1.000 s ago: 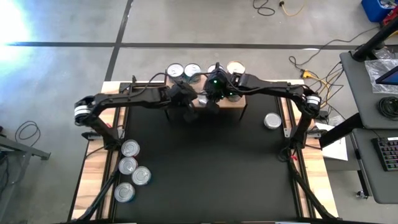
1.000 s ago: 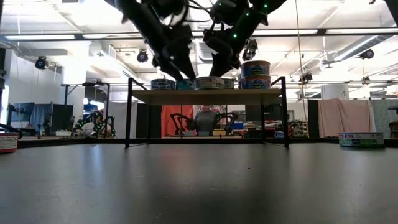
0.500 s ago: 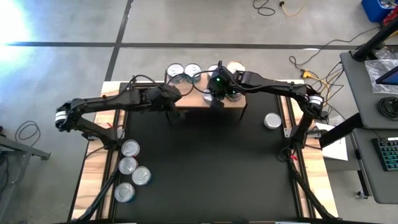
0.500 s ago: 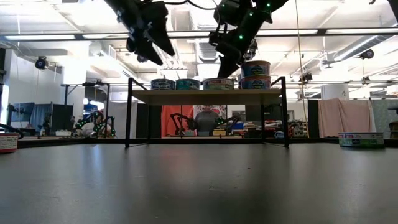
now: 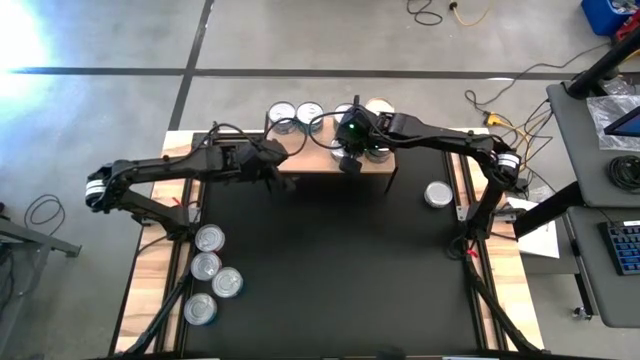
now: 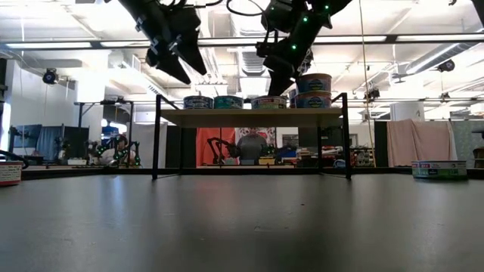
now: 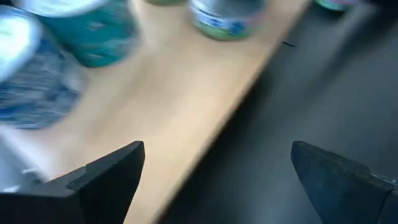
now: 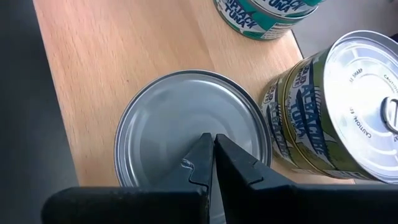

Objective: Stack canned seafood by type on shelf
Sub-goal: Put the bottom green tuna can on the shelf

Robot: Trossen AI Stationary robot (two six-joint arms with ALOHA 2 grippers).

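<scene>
The shelf (image 6: 249, 117), a light wood top on thin black legs, stands at the far middle of the mat. On it are two teal-labelled tins (image 6: 198, 102) (image 6: 228, 102), a silver-topped tin (image 8: 180, 118) and a stack of two tins (image 6: 311, 91). My right gripper (image 8: 213, 140) is shut right over the silver-topped tin (image 6: 270, 102). My left gripper (image 7: 217, 149) hangs open above the shelf's left end (image 5: 272, 168), with nothing between its fingers. Several more tins (image 5: 209, 238) lie at the mat's left edge, and one tin (image 5: 437, 193) sits at the right. My right gripper has its shut fingertips (image 8: 202, 152) at the middle of the tin's flat silver top (image 8: 168, 124). They come from above, slanting down toward the left. The fingers hide the point of touch, so I cannot tell whether they press on it. The tin stands flat on the shelf.
A yellow-green tuna tin (image 8: 348, 106) stands close beside the silver-topped one, and a teal tin (image 8: 267, 15) behind it. The black mat (image 5: 330, 260) lies bare in the middle. People and other robot arms show in the room beyond the shelf.
My left gripper, open throughout, has drawn back from the middle of the shelf toward the table's left and risen above the shelf's left end. The silver-topped tin under my right gripper has slid a little toward the stack at the shelf's right end.
</scene>
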